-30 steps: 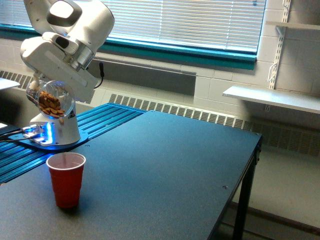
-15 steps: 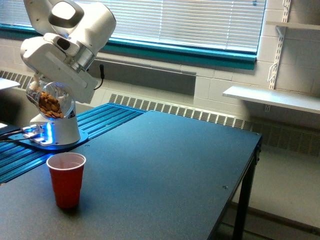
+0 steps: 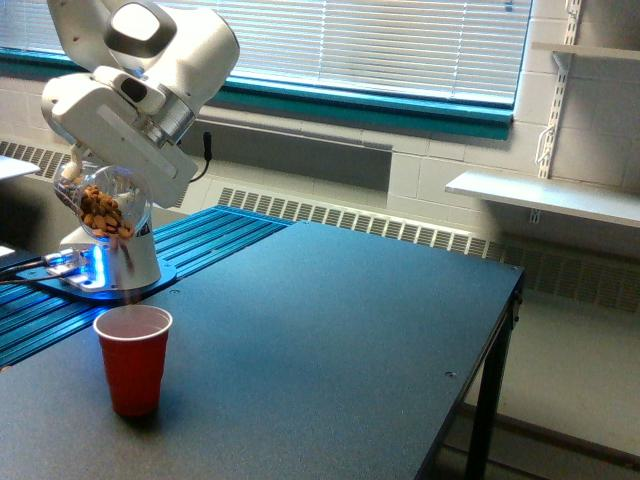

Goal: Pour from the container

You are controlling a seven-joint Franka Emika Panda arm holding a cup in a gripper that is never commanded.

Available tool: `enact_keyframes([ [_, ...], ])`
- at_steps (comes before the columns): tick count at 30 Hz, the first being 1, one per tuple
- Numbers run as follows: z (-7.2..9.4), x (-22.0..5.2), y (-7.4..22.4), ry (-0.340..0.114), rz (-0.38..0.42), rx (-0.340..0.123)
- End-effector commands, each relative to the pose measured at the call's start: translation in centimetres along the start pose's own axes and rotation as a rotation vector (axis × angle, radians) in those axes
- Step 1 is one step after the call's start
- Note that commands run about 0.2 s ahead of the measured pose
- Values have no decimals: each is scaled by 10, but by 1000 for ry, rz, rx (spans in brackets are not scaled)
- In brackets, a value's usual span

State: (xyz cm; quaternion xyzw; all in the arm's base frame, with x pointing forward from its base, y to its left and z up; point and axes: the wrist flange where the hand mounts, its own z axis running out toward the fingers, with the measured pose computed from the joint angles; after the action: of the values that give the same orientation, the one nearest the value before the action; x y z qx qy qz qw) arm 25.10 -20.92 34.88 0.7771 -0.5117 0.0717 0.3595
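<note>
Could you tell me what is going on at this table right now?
The robot arm holds a clear container of brown nut-like pieces, tipped up in the air above a red cup that stands upright on the dark table. A faint streak below the container suggests pieces may be starting to fall toward the cup. The gripper itself is hidden behind the arm's wrist, so how it grips cannot be seen.

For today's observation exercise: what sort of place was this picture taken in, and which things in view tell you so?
Probably a lab set up in a school or institutional room. A robot arm works over a dark table, holding a clear container above a red cup; behind are painted block walls, window blinds and a long radiator grille.
</note>
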Motion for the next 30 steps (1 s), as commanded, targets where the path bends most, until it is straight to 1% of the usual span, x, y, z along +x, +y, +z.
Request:
enact_keyframes([
  [1,-4,4,-3,18,-7,-18],
  [7,-4,4,-5,21,-19,-25],
  [30,-2,2,-8,23,-42,-78],
])
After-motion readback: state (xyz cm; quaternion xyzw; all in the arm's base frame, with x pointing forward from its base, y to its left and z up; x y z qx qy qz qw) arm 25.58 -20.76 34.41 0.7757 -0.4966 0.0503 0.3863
